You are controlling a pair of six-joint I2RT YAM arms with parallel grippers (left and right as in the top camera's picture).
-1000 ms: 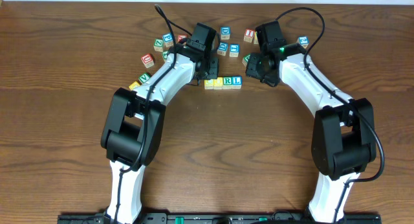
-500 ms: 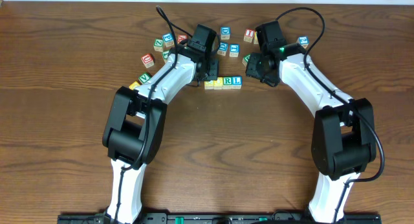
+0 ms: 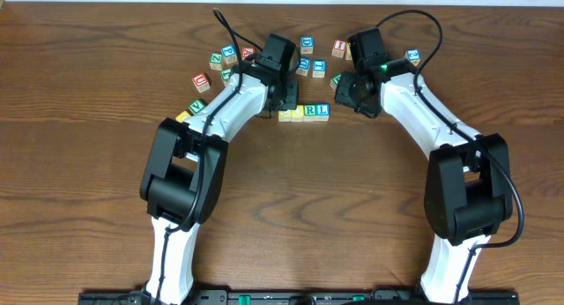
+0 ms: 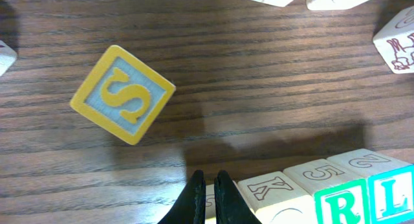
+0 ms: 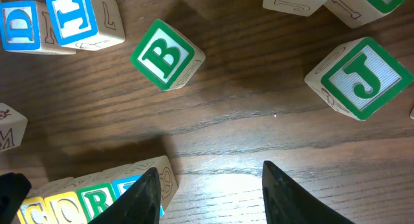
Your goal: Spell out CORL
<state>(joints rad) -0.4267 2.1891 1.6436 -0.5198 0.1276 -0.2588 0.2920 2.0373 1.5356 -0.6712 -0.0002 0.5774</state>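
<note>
- Hanging just at 12 o'clock of the row's left end in the overhead view, the left gripper [image 3: 285,99] has its jaws drawn almost together, with only a thin slit between them and nothing held in it.
- In the left wrist view its fingers [image 4: 197,199] come up from 6 o'clock, and the first yellow-topped cube [image 3: 285,115] lies partly hidden beneath them.
- From that cube the second yellow-topped cube [image 3: 297,113], the R cube [image 4: 341,203] and the L cube [image 4: 393,197] run on toward 3 o'clock. The four cubes touch side to side in one straight row on the table [image 3: 291,190].
- The S cube [image 4: 123,94], yellow-bordered and turned on a diagonal, lies apart at 10 o'clock of those fingers in the left wrist view.
- The right gripper [image 3: 354,93] sits at 2 o'clock of the row's L end in the overhead view, near it but not touching.
- Its jaws stand wide, with only bare wood between them.
- In the right wrist view its fingers [image 5: 147,197] rise from 6 o'clock. The row's right end shows at 8 o'clock, where the L cube is partly behind one finger.
- The green B cube [image 5: 166,54] lies at 11 o'clock of that gap, turned on a diagonal.
- A green J cube [image 5: 359,78] lies at 2 o'clock of the gap. Both of these cubes lie apart from the fingers.
- Other loose cubes [image 3: 306,46] are scattered from 10 to 1 o'clock of the row in the overhead view.
</note>
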